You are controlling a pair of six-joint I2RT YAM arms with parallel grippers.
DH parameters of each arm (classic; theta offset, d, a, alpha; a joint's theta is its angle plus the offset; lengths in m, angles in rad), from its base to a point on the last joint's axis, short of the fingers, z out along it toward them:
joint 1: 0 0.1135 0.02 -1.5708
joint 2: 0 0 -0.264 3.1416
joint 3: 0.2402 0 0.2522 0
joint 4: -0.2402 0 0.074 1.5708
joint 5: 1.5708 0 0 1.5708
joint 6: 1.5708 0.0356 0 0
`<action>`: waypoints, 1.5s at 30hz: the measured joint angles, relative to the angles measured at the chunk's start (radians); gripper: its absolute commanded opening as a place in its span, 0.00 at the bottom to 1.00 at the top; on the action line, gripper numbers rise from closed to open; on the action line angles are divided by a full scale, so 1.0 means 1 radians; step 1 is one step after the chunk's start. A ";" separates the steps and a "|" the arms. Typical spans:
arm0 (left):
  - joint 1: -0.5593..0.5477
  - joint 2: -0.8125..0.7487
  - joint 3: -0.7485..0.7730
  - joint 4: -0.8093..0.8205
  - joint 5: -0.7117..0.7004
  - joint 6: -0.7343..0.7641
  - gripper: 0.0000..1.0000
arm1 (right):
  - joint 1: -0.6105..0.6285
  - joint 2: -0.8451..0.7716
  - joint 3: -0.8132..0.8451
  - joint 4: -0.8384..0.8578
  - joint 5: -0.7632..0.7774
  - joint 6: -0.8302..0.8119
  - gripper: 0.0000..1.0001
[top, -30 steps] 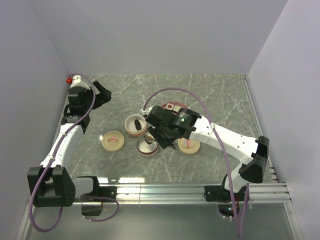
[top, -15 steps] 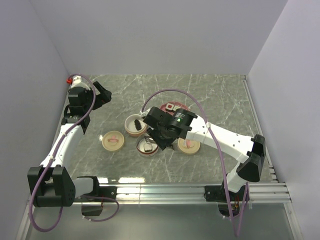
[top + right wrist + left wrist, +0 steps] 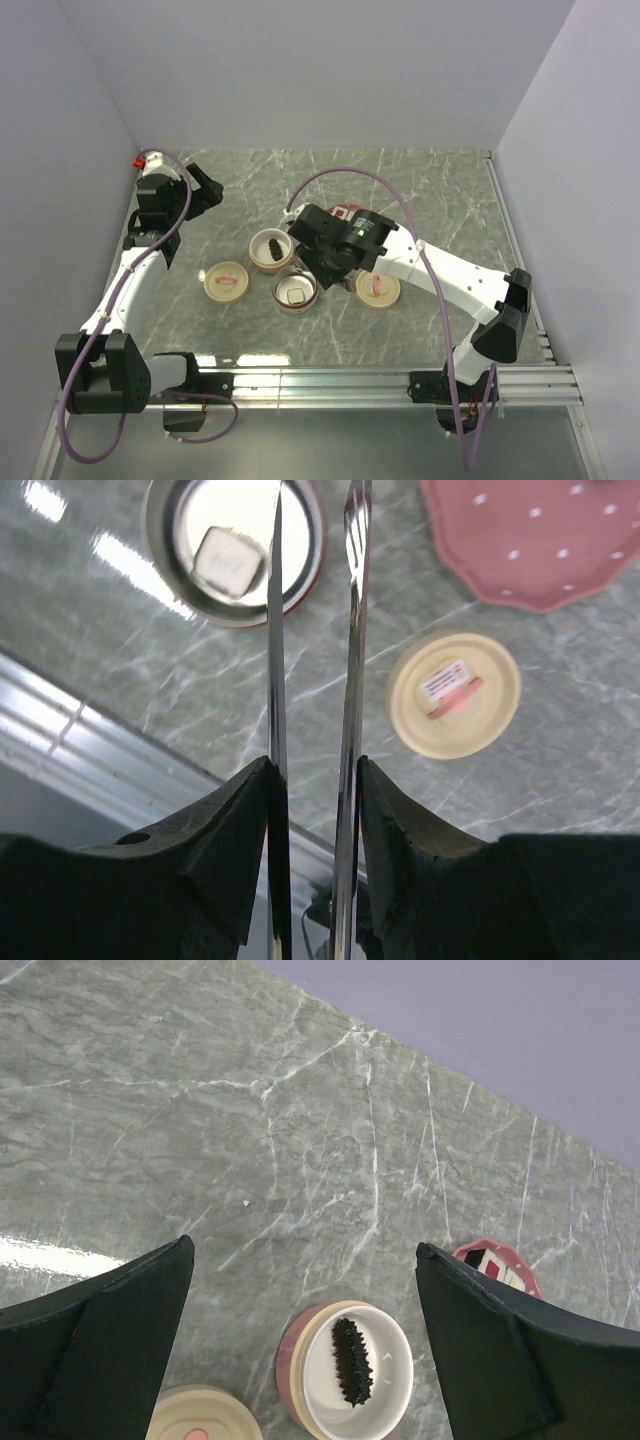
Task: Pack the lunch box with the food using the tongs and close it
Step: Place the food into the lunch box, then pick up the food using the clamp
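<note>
right gripper (image 3: pixel 312 780): clamped on the tongs (image 3: pixel 277 630); tong arms parted, nothing between them in view
left gripper (image 3: pixel 205 188): jaws wide, empty, well left of the red plate (image 3: pixel 540 540)
food (image 3: pixel 342 212): on the plate; one piece (image 3: pixel 230 553) in the bowl (image 3: pixel 150 528) just near-left of the plate
key relation: tongs' long axis points past the plate's left edge, so reaching the plate likely needs a swing right
nearer arm: right

On the grey marbled table (image 3: pixel 440 200), a white round bowl (image 3: pixel 253 256) holds a dark spiky piece (image 3: pixel 271 246). Just beside it, a red-rimmed round container (image 3: pixel 277 291) holds a pale square piece (image 3: pixel 296 294). One cream round lid (image 3: pixel 226 281) lies left, another cream lid (image 3: pixel 378 288) right. The white right arm (image 3: pixel 440 266) overhangs a red plate (image 3: pixel 356 209).
</note>
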 measured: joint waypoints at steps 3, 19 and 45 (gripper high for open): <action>0.000 0.000 0.000 0.000 0.000 0.000 0.99 | -0.046 0.008 0.025 0.001 0.022 0.000 0.47; 0.000 0.002 0.000 0.000 -0.005 0.000 1.00 | -0.307 0.122 0.117 0.050 0.100 -0.060 0.47; 0.000 0.051 0.030 -0.005 -0.014 0.005 1.00 | -0.317 0.203 0.063 0.140 0.023 -0.079 0.48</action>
